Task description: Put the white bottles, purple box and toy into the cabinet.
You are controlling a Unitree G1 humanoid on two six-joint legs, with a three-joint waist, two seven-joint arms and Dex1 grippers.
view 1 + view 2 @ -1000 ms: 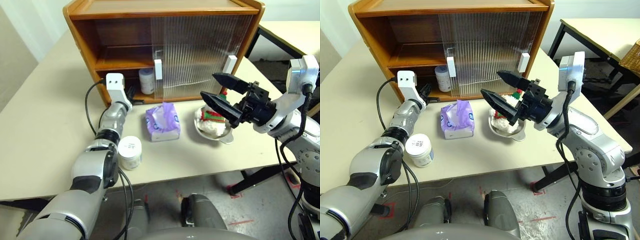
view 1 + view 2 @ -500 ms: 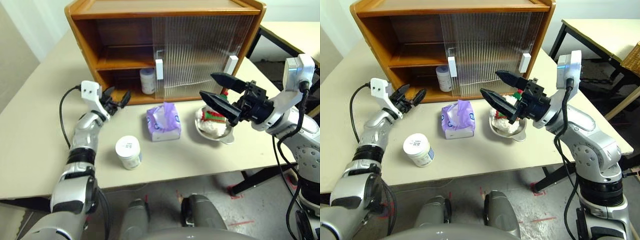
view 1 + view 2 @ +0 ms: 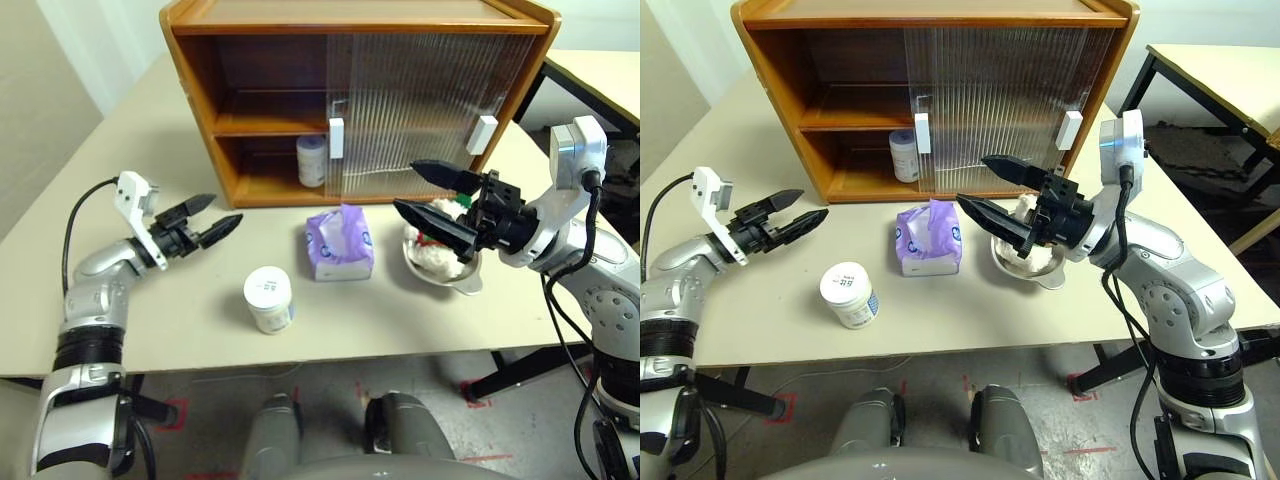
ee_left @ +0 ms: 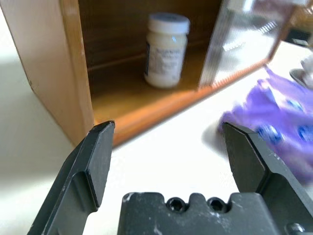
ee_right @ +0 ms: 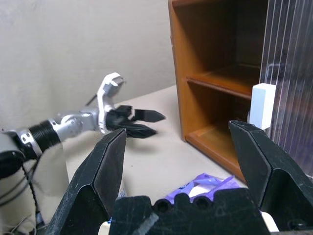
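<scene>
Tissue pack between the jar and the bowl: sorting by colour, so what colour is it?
Lilac purple tissue pack, clearest in the left eye view.

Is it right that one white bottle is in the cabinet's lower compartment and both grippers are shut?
Not quite. One white bottle does stand in the lower compartment of the cabinet, but the left gripper and right gripper are both open, holding nothing, as the left eye view shows.

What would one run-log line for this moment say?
left gripper: open, empty | right gripper: open | one squat white jar in wooden cabinet | other jar on table
</scene>
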